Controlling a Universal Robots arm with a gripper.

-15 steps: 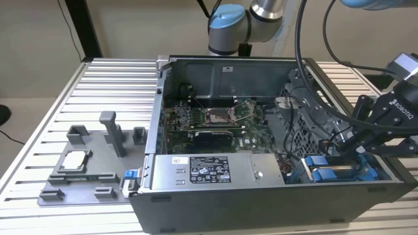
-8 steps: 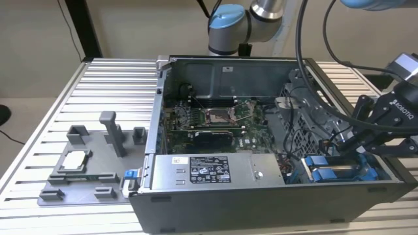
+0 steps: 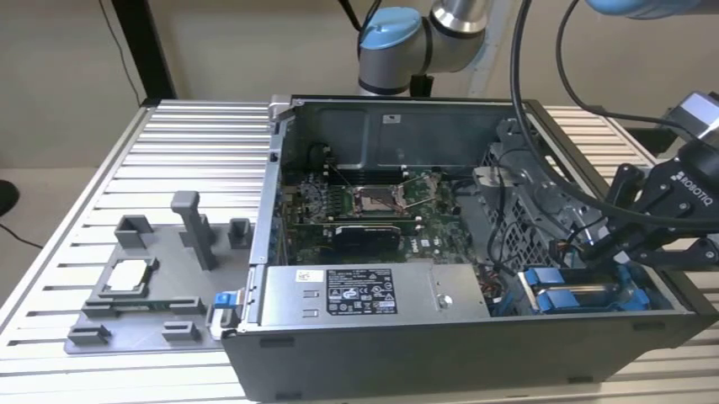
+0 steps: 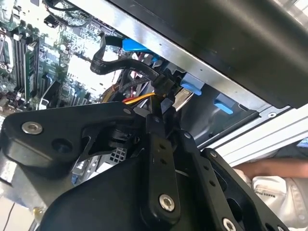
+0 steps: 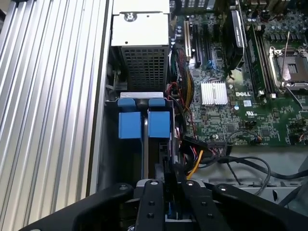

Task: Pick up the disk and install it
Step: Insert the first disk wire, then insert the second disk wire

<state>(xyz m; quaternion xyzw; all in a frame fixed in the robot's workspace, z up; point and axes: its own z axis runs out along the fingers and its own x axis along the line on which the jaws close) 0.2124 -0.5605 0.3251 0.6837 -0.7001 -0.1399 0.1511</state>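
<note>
We see jaws (image 5: 166, 185) closed at black cable connector, beside blue carrier tabs (image 5: 130, 125) in drive bay just ahead. We advise straight, level push; cables (image 5: 192, 159) lie beside jaws.

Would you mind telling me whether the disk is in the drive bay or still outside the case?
In the bay: the disk, with its blue carrier tabs, sits slotted inside the case.

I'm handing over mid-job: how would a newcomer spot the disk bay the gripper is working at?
Find the open computer case on the slatted table. Go to its front corner at the exterior view's right, where the gripper reaches in. The bay there stands out by its bright blue plastic carrier tabs, unlike the grey box beside it.
</note>
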